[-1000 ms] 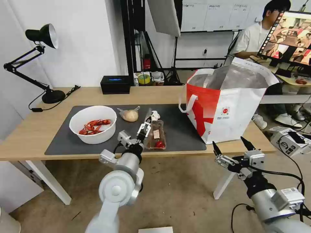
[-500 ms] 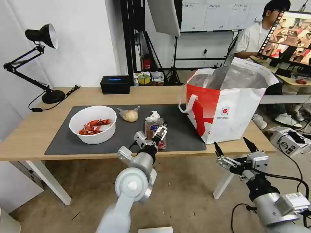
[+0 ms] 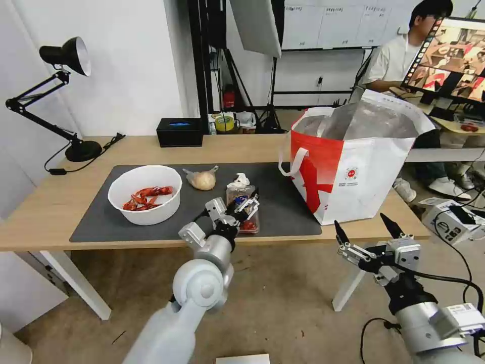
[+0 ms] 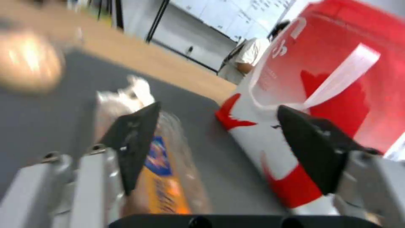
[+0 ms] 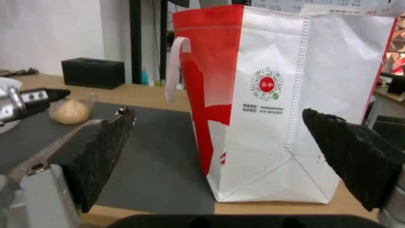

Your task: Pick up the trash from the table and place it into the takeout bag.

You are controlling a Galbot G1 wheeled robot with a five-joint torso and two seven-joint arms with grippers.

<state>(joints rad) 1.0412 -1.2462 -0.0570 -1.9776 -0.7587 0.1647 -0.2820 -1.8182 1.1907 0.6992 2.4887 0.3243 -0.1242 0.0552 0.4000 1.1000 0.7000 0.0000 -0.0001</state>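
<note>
On the mat (image 3: 151,227) mid-frame: bowl (image 3: 145,194) at left; small bag (image 3: 201,179) beside it; tissue (image 3: 241,179) behind tray (image 3: 246,207) at centre; takeout bag (image 3: 353,162) at right; lamp (image 3: 55,96) upper left.

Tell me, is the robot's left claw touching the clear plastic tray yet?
Cannot tell. In the head view the left gripper overlaps the clear tray; in the left wrist view its open fingers sit over the tray, with neither contact nor gap plain.

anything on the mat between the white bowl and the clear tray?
In the head view, only the small clear bag with the tan lump lies between the bowl and tray, toward the mat's far side.
</note>
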